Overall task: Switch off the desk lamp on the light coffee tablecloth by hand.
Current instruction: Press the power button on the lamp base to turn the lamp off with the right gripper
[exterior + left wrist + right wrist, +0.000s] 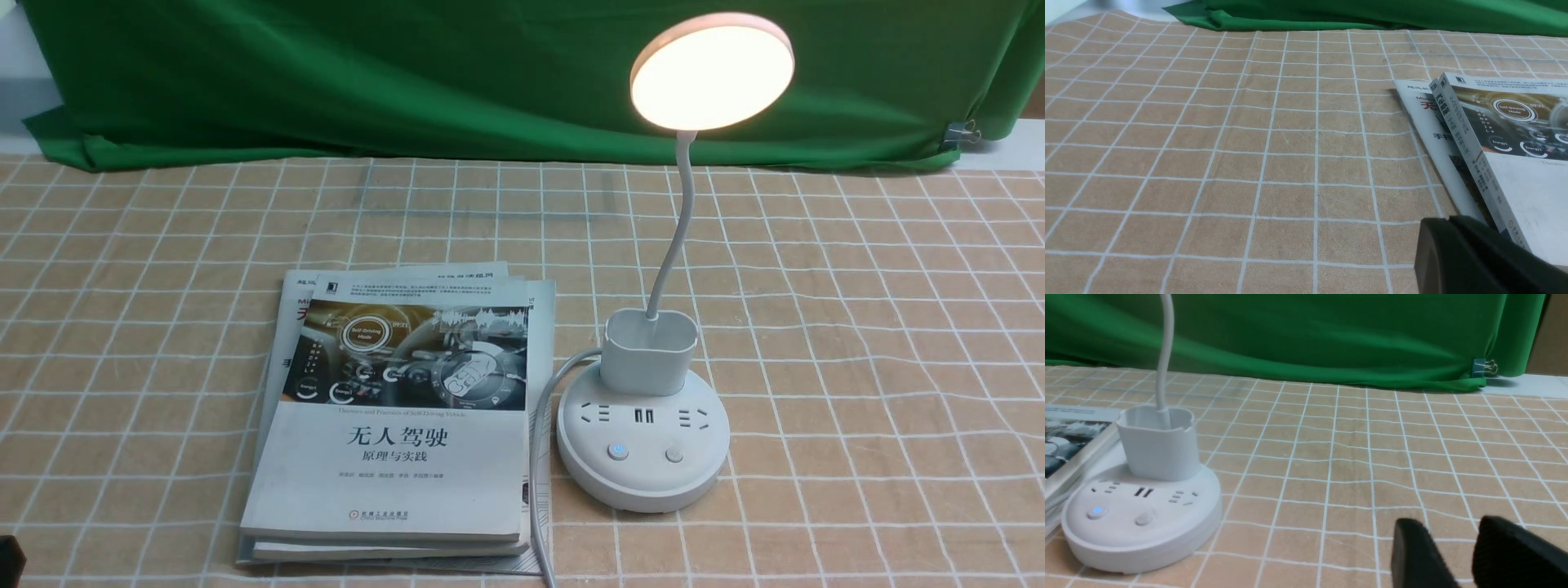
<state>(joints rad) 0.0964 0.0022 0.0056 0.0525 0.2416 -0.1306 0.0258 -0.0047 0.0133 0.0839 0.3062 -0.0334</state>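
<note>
White disc-headed desk lamp [642, 441] glowed right of the books [384, 474] on tan, white-gridded cloth [857, 367] in your front view. Your left wrist view showed the black left gripper [1448, 219], 2 fingers together. In your right wrist view, the black right gripper [1447, 523] hung apart-fingered, away from the base; you likely needed 1 closed tip, pressing the round blue-lit button [1097, 512] squarely.

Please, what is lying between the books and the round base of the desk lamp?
The grey cable runs between books and lamp base, in the front view.
</note>
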